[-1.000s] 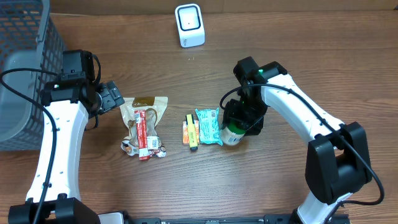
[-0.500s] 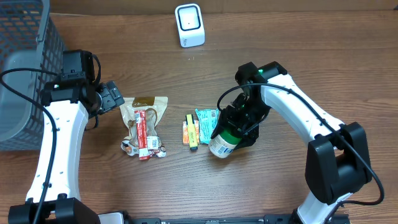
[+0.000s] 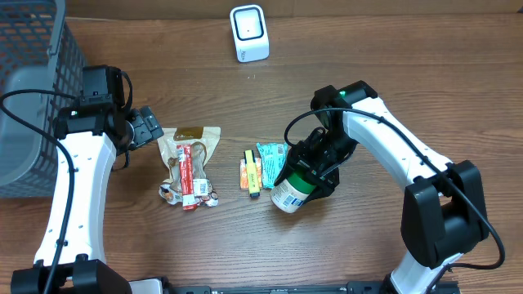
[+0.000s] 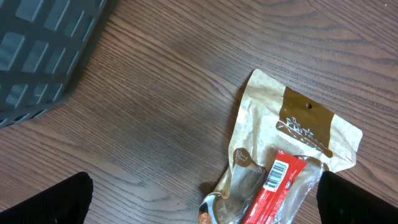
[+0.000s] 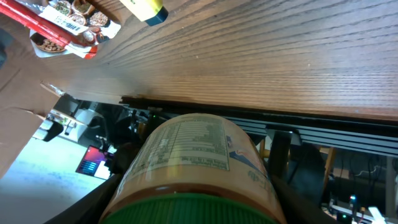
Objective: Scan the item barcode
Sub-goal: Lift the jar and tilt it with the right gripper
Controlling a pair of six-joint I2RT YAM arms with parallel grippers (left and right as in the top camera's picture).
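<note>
Right jaws clamp the green-lidded jar (image 3: pixel 290 192) near its cap, tipped above the surface (image 3: pixel 409 73) middle with its label exposed, probably to show the barcode to the scanner (image 3: pixel 248 33) at the far edge; nothing stands between. Left jaws gape near the snack pouch (image 3: pixel 189 159); a teal packet (image 3: pixel 270 162) lies just beside the jar.

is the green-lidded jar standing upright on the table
No, the green-lidded jar is tilted on its side, gripped by the right end effector.
</note>
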